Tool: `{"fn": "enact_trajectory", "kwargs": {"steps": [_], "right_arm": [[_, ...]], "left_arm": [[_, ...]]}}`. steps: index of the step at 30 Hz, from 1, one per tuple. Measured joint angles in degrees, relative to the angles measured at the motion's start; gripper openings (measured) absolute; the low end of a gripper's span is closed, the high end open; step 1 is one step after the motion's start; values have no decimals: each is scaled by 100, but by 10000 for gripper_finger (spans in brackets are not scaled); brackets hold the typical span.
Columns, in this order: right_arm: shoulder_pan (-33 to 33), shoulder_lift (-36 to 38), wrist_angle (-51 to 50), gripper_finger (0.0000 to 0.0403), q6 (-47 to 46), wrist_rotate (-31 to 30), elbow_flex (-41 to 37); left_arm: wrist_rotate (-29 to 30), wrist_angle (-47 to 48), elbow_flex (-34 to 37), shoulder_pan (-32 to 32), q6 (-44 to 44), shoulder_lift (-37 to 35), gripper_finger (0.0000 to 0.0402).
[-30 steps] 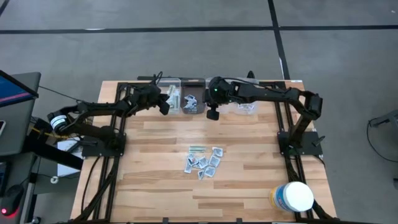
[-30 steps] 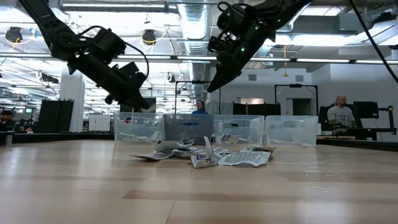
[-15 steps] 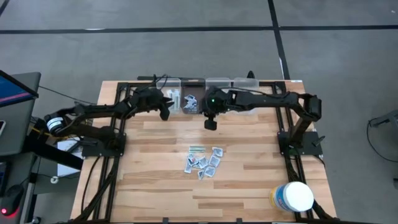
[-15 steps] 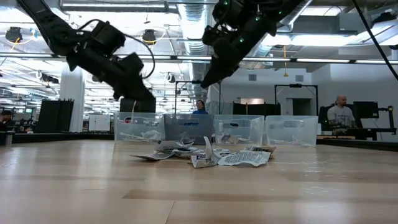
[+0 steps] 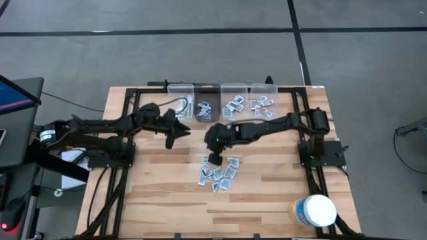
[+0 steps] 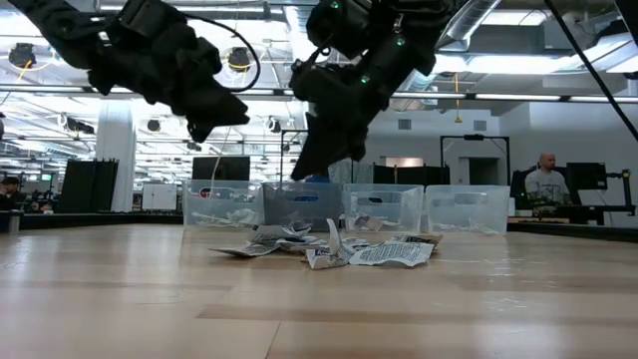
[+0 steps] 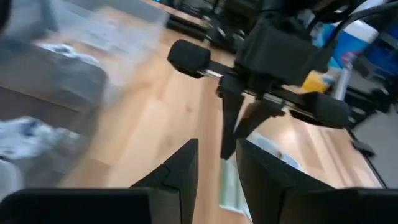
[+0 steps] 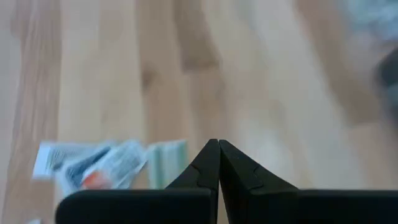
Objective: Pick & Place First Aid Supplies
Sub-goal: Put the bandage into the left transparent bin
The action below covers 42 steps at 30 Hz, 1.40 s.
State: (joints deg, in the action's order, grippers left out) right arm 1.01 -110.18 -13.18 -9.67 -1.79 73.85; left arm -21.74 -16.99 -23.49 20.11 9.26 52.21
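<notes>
The first aid supplies (image 5: 219, 173) are small white-grey packets and a pale green strip (image 8: 165, 155), lying in a loose pile at the table's middle (image 6: 329, 249). More packets lie in the clear bins (image 5: 233, 103) at the far edge. My right gripper (image 5: 215, 159) is shut with nothing in it. It hangs slanting down just above the pile's far edge (image 8: 218, 144). My left gripper (image 5: 180, 130) stands open with nothing between its fingers (image 7: 217, 146). It is left of the right gripper, between the bins and the pile, pointing nearly level toward the right arm.
Three clear bins (image 5: 181, 100) and one dark bin line the far edge between the arms' bases. A large white round tub with a yellow label (image 5: 313, 211) stands at the near right corner. Bare wood (image 5: 167, 193) lies left of and in front of the pile.
My right gripper has swung from over the bins toward the near edge and down to the pile, staying shut. My left gripper has drawn back from the left bin toward the near edge, risen a little and tipped up from slanting down to nearly level.
</notes>
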Motion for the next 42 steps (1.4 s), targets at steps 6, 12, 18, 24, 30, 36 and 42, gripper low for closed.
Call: {"fn": "enact_trajectory", "kwargs": {"steps": [6,12,18,24,30,36,42], "right_arm": [[-320,-245,57,1,-145,-252,-6],[-445,-467,21,35,-290,-713,-7],[-540,-463,37,101,-303,-726,-7],[-579,-463,-208,146,-301,-650,-17],[-584,-470,-491,153,-284,-537,-20],[-592,-724,-464,134,-238,-184,-13],[-663,-821,-539,96,-344,-166,-2]], "left_arm": [[9,20,208,-558,177,-81,108],[167,13,270,-893,199,-81,108],[203,2,269,-959,199,-81,108],[203,3,269,-959,199,-81,108],[202,4,269,-956,199,-80,108],[201,4,269,-956,199,-79,108],[201,7,269,-956,199,-77,108]]}}
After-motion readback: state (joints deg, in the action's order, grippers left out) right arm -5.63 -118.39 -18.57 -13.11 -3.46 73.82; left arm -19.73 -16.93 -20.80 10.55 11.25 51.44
